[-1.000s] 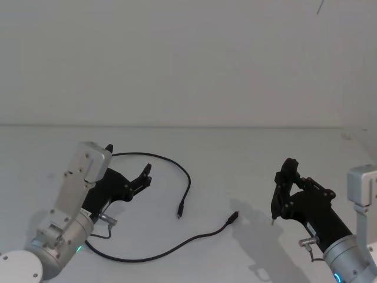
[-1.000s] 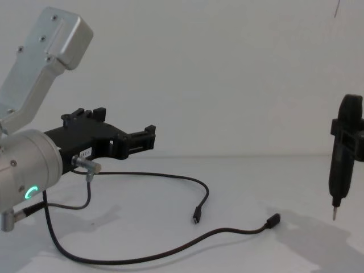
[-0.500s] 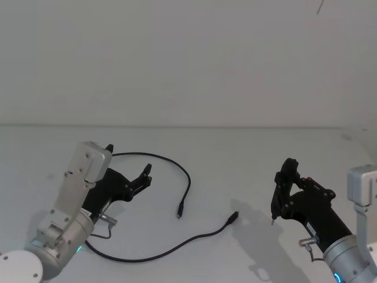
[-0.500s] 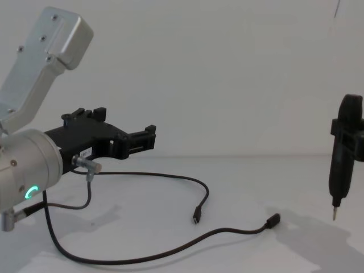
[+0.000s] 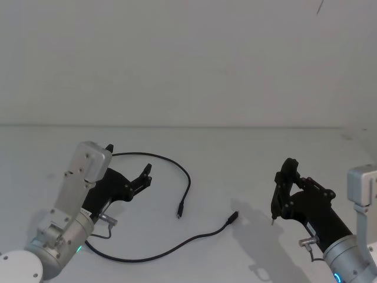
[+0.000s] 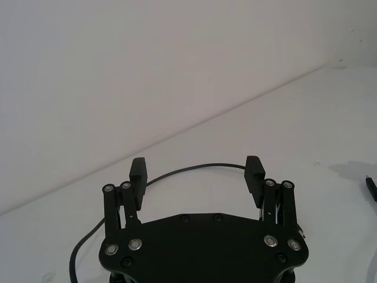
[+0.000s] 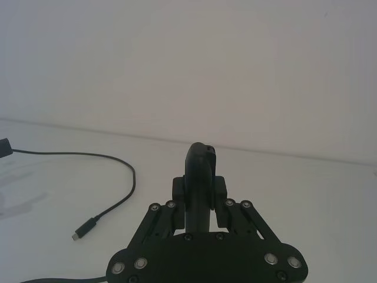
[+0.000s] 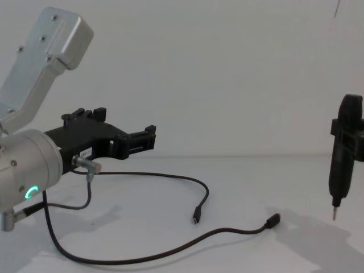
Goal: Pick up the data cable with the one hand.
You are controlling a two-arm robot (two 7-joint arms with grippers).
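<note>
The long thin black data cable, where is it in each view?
Head view: the thin black data cable loops centre-left on the white table, between the open black left tool and the dark right tool.
Chest view: lower middle, below the left tool.
Left wrist view: an arc beyond the fingertips.
Right wrist view: left side.
Shared landmark: its small black-and-metal plug.
</note>
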